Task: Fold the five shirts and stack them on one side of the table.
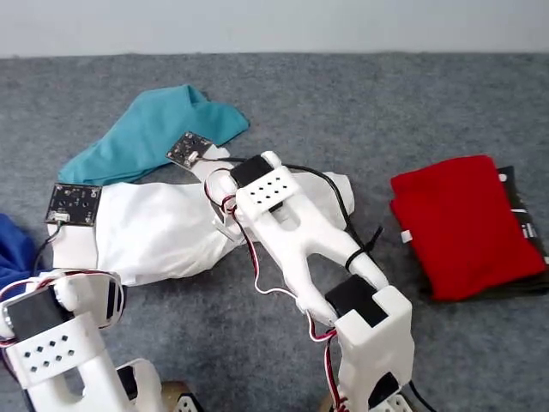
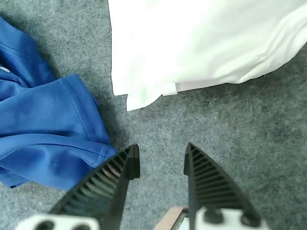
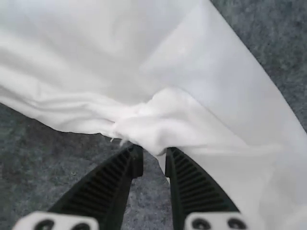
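Right claw, nearly closed, pinches a fold of the limp white shirt (light, sag-prone); left claw gapes empty before the shirt's hem, probably the firmer hold.

This looks like a robotics lab bench or a maker's test rig, not a home. The table is covered with a grey felt-like mat, and a plain pale wall runs along 12 o'clock. The white plastic right arm, its shell perforated with holes, rises from 6 o'clock. The matching left arm stands at 8 o'clock. Loose red, white and black wiring runs exposed along the right arm, and small bare black circuit boards sit at the wrists. Clothes lie on the mat: a crumpled teal shirt at 11 o'clock, a white shirt at the centre, a blue shirt at 9 o'clock and a folded red shirt on top of a black item at 3 o'clock.
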